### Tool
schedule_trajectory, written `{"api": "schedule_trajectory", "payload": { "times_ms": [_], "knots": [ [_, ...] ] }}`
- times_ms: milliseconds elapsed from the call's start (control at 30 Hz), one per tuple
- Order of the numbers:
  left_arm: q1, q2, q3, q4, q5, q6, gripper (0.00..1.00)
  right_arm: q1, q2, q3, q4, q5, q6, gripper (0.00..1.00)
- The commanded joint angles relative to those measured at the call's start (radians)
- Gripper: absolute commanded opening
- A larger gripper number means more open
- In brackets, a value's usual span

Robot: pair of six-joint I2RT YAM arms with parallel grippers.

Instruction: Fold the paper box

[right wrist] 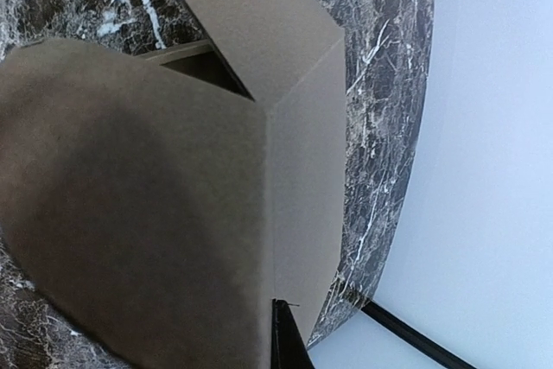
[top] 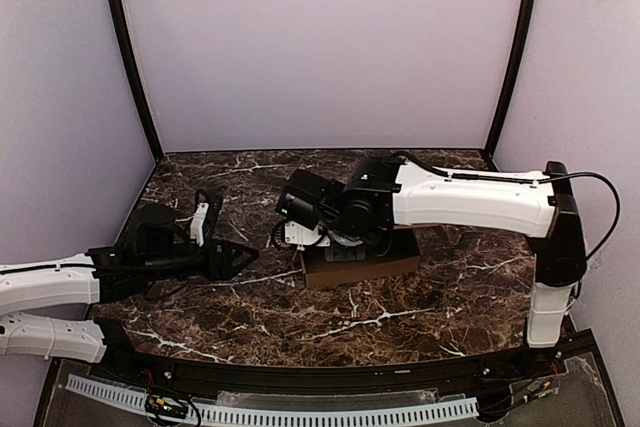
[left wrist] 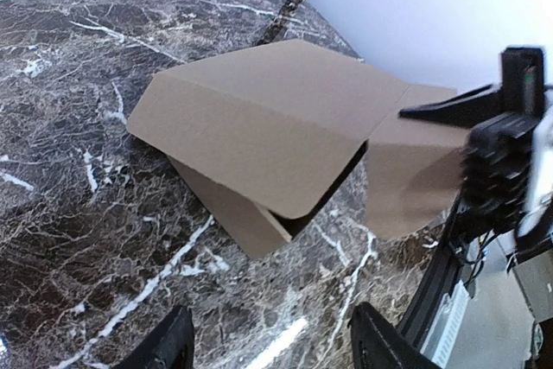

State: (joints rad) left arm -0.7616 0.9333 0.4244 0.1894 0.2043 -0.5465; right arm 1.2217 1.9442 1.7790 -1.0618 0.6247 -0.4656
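Risk is mostly spring-back: the paper box (top: 360, 262) sits mid-table under the right arm, lid still raised and the front open; the left gripper (left wrist: 272, 343) hangs near it, jaws wide and empty. The right gripper (left wrist: 423, 110), jaws shut on the lid's flap, holds it up. If it slips, the flap likely springs back, and a left-side push could skate the box across the marble table (top: 200, 307).
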Motion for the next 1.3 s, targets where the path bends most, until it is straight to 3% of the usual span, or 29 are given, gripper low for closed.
{"api": "schedule_trajectory", "payload": {
  "times_ms": [0,167,333,467,933,1267],
  "knots": [
    [-0.002,0.032,0.035,-0.138,-0.036,0.145,0.62,0.018,-0.052,0.031,0.011,0.03,-0.01,0.0],
    [-0.001,0.065,0.086,-0.163,-0.06,0.236,0.62,0.017,-0.071,0.04,0.01,0.049,-0.012,0.16],
    [-0.003,0.109,0.126,-0.171,-0.053,0.273,0.67,0.018,-0.075,0.057,0.066,0.064,-0.028,0.41],
    [-0.004,0.132,0.146,-0.172,-0.047,0.295,0.69,0.015,-0.081,0.072,0.097,0.051,-0.047,0.52],
    [-0.05,0.261,0.257,-0.128,-0.048,0.393,0.74,-0.054,-0.095,0.074,0.18,0.098,-0.06,0.53],
    [-0.098,0.332,0.279,-0.048,-0.187,0.569,0.75,-0.122,-0.121,0.094,0.228,-0.057,-0.031,0.52]
  ]
}}
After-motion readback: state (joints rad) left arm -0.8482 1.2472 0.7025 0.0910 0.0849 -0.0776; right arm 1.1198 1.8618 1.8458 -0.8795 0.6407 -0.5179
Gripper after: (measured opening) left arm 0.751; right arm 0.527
